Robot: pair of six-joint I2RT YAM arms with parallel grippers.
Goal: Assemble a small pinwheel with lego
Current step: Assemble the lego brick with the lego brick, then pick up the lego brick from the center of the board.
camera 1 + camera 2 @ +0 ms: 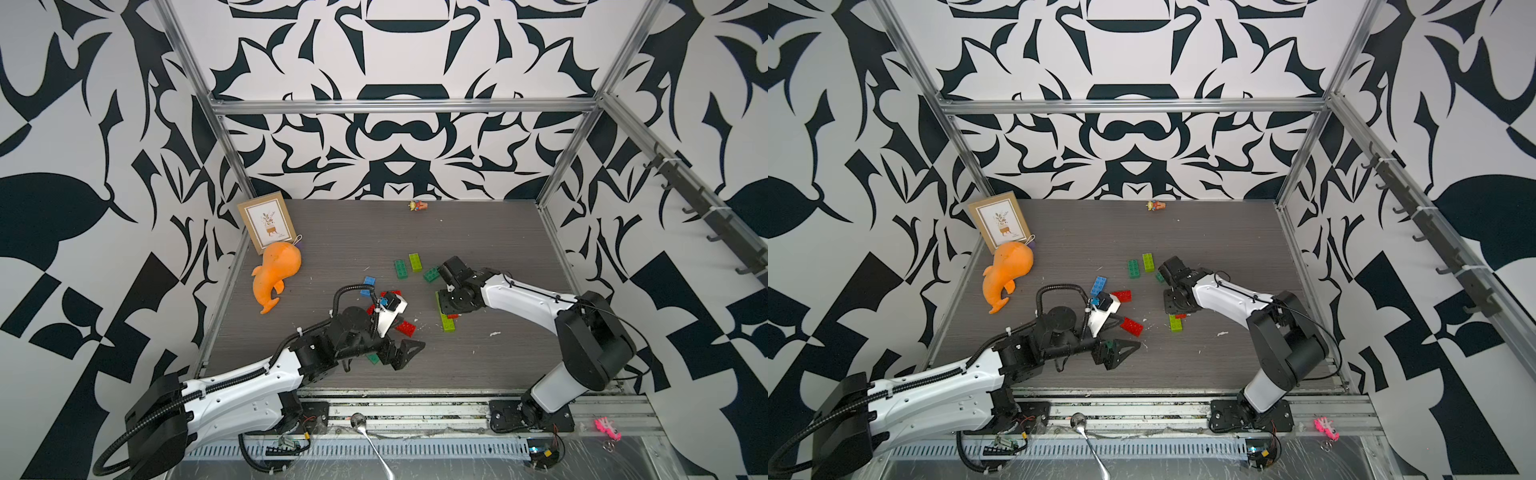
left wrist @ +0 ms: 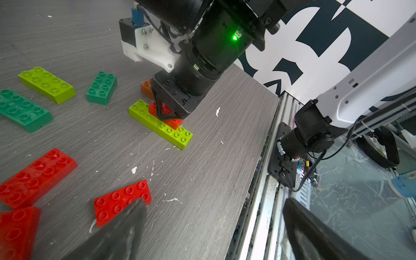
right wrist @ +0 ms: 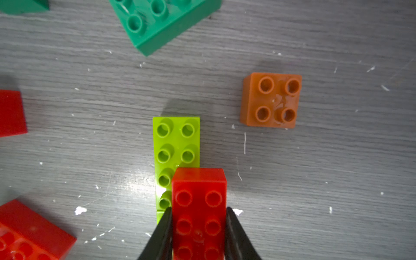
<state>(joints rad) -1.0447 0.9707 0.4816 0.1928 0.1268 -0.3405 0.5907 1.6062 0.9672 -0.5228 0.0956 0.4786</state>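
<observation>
Right tool [image 3: 199,210]: clamped tight on the red brick [image 3: 199,195], jaws on its long sides.
Red brick: lapping over one end of the lime brick [image 3: 175,141], set off to one side.
Left tool [image 2: 215,202]: spread wide, empty, well above the desk [image 2: 202,168] by the spare red bricks [image 2: 122,200].
Orange brick [image 3: 271,100]: loose, near the lime brick.

My grey woodgrain worktop [image 1: 478,241], white flecks all over. Loose on it mid-area: dark green brick [image 1: 400,269], lime brick [image 1: 414,262], red brick [image 1: 1132,326], blue brick [image 1: 1099,286], small orange brick [image 3: 271,100]. Back left: orange plush whale [image 1: 276,274] beside leaning framed card [image 1: 268,222]; tiny toy figure [image 1: 417,205] at back edge.
</observation>
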